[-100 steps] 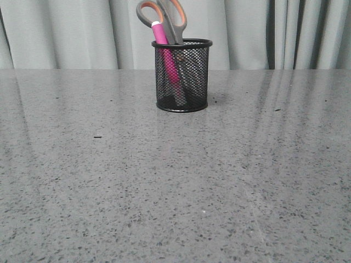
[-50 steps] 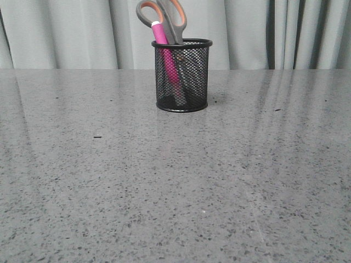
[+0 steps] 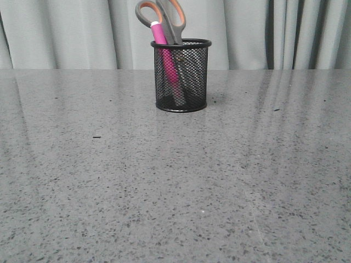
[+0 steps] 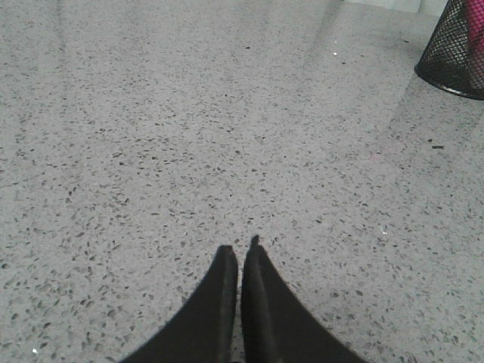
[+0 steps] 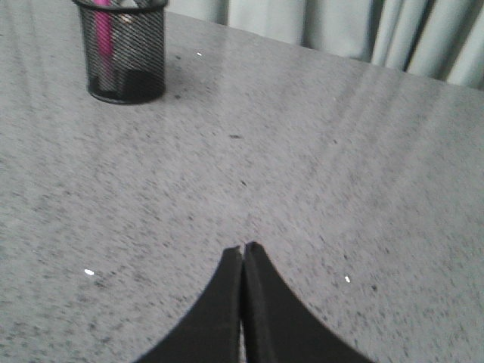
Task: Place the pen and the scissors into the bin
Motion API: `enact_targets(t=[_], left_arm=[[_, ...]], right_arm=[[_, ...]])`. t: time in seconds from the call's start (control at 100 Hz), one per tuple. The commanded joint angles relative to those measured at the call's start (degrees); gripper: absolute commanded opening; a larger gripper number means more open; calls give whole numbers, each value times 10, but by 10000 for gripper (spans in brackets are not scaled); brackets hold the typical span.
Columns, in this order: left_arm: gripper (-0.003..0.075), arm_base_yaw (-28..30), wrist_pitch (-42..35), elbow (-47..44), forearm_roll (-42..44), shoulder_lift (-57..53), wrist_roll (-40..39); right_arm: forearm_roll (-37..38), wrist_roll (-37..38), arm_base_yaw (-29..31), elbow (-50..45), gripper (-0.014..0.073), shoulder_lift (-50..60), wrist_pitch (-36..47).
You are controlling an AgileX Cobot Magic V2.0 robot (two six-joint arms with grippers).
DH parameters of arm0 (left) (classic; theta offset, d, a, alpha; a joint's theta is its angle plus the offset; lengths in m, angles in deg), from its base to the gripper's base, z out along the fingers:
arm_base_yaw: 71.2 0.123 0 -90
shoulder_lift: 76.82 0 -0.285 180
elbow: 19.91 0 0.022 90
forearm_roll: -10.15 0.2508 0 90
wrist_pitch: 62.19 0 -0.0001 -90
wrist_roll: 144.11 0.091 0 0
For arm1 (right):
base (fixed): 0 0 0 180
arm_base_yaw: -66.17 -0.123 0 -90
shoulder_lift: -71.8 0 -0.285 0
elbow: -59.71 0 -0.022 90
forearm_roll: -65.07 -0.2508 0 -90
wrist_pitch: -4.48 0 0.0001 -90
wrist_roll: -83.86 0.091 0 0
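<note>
The black mesh bin (image 3: 181, 76) stands upright on the grey table at the back centre. The pink pen (image 3: 162, 41) stands in it, leaning left, its pink end above the rim. The scissors (image 3: 167, 19) stand in it too, grey and orange handles sticking out above the rim. The bin also shows in the left wrist view (image 4: 456, 49) and the right wrist view (image 5: 125, 49), where the pen (image 5: 103, 34) shows through the mesh. My left gripper (image 4: 240, 248) is shut and empty over bare table. My right gripper (image 5: 243, 248) is shut and empty, far from the bin.
The speckled grey table (image 3: 175, 181) fills the front view. Grey curtains (image 3: 66, 33) hang behind its far edge. A small dark speck (image 3: 97, 136) lies left of the middle. Neither arm shows in the front view.
</note>
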Motion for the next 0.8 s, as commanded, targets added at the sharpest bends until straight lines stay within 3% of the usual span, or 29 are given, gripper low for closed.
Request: enact_targets(t=[0.0,0.3,0.45,0.79], left_arm=[[-20,2,-33,-14,-9,5,-5],[-20,2,-33,-14,-9,5,-5],[-20,2,-33,-14,-9,5,-5],[-20,2,-33,-14,-9,5,-5]], right_arm=[[5,-5,31,-17,-73,16,59],[-136,-5,144,-149,-73,37,192],[-132,-5,159,-146,-73,41,117],[-119,-5,160,-146,-73,70,110]])
